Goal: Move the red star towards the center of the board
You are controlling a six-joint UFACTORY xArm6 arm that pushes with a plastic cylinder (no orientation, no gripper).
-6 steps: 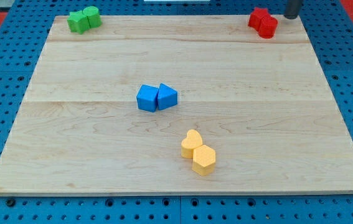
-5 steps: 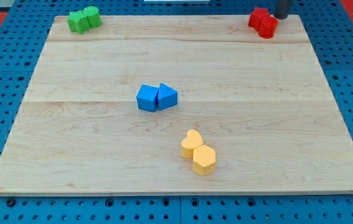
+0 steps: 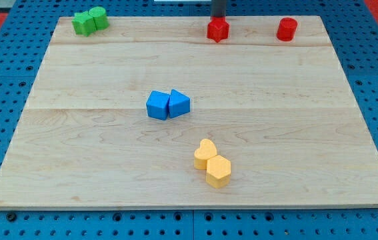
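Observation:
The red star (image 3: 218, 30) sits near the top edge of the wooden board (image 3: 295, 127), a little right of the middle. My tip (image 3: 219, 18) is right behind it at the view's top, touching or nearly touching its far side. A red cylinder (image 3: 286, 29) stands alone at the top right, well apart from the star.
Two green blocks (image 3: 89, 21) sit together at the top left corner. A blue cube (image 3: 157, 105) and a blue triangular block (image 3: 179, 104) touch near the board's middle. A yellow heart (image 3: 205, 153) and a yellow hexagon (image 3: 219, 171) touch below them.
My tip has moved left along the top edge. The red star has slid left, away from the red cylinder, which has stayed at the top right.

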